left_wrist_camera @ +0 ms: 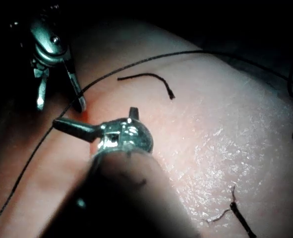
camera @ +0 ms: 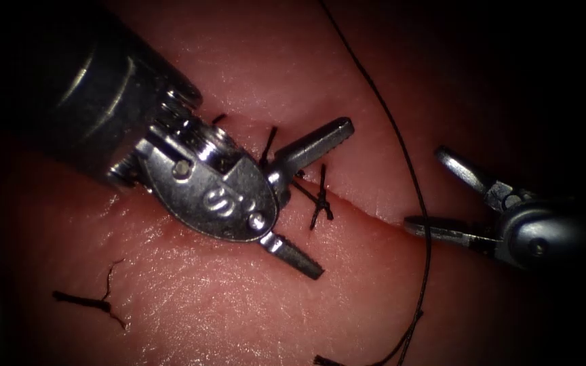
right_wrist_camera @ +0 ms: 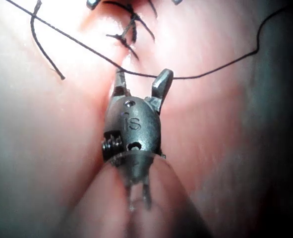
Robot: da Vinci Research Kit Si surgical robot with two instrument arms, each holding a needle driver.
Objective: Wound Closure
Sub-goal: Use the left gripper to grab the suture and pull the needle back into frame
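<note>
Pink, moist tissue (camera: 239, 305) with the cut (camera: 374, 215) running across it, taken here as the landmark. Left tool (camera: 320, 196) over the cut's left part, jaws spread wide, one tip above the cut line and one below, holding nothing. Right tool (camera: 428, 190) at the cut's right end, jaws likewise parted and empty, straddling the cut there. Dark thread (camera: 412, 176) running from above the cut down across it, passing through the gap between the right tool's jaws without being pinched, as confirmed in the right wrist view (right_wrist_camera: 186, 77). Tied stitch (camera: 320, 198) with short tails sitting on the cut between the two tools, just beside the left tool's jaws. Loose cut end of thread (camera: 89, 300) lying well below the cut on the left side. Needle not identified. Judged handling: thread fine, limp and light, likely slippery where wet and prone to fraying if crushed; best taken on a free length clear of the knot, across the jaws' serrated faces. Tissue soft and yielding, liable to tear at the cut's edge if bitten hard.
</note>
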